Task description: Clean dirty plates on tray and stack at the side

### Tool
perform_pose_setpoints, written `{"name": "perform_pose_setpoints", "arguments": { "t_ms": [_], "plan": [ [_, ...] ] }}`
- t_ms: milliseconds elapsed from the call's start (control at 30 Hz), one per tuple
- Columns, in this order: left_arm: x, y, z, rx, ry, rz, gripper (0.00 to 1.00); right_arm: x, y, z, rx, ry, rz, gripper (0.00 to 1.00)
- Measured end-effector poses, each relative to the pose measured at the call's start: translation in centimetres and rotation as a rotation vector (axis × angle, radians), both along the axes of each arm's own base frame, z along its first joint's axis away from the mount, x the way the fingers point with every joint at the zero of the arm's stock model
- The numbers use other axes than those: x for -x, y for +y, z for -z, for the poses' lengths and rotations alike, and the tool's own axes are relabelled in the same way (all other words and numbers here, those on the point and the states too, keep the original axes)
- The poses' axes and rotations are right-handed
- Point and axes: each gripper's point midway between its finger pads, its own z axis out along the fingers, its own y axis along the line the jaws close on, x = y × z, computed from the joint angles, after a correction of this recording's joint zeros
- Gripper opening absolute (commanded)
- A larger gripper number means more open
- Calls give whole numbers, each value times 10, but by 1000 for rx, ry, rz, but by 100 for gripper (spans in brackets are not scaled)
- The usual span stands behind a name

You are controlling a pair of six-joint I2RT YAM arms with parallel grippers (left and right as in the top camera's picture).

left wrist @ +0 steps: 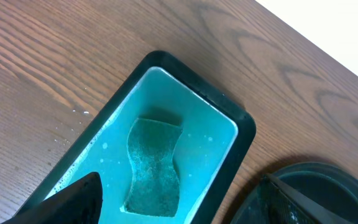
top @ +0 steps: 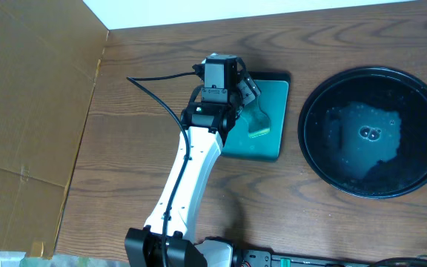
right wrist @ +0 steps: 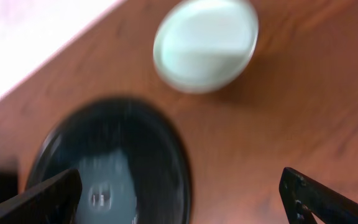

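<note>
The black tray (top: 313,159) lies at the right of the table, wet and glossy, with no plates on it. It also shows in the left wrist view (left wrist: 328,186) and the right wrist view (right wrist: 160,143). In the blurred right wrist view a white plate (right wrist: 205,43) rests on the wood beyond the tray; I cannot tell whether others lie under it. My left gripper (top: 247,87) (left wrist: 182,186) is open and empty, above a teal sponge (left wrist: 154,165). My right gripper (right wrist: 180,180) is open and empty, above the tray's edge.
The sponge (top: 259,123) lies in a rectangular teal tray (top: 276,111) (left wrist: 225,124) left of the black tray. A cardboard panel (top: 28,104) covers the left side. A white wall edge (right wrist: 36,43) runs along the back of the table.
</note>
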Motion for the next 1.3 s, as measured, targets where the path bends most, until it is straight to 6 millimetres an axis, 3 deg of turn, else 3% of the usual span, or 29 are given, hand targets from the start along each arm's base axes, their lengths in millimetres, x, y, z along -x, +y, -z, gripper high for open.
{"name": "perform_pose_setpoints", "arguments": {
  "t_ms": [333, 633, 767, 1000, 1133, 1300],
  "plan": [
    [0, 0, 0, 0, 0, 0, 80, 84, 41, 59, -146, 269, -38, 99],
    [0, 0, 0, 0, 0, 0, 80, 100, 45, 68, -156, 346, -34, 99],
    [0, 0, 0, 0, 0, 0, 80, 95, 54, 69, -132, 347, -98, 99],
    [0, 0, 0, 0, 0, 0, 80, 55, 90, 51, -26, 166, -333, 99],
    [0, 0, 0, 0, 0, 0, 80, 50, 106, 45, 26, 54, -419, 99],
    [0, 0, 0, 0, 0, 0, 80, 45, 113, 44, 47, -24, -448, 99]
  ]
}}
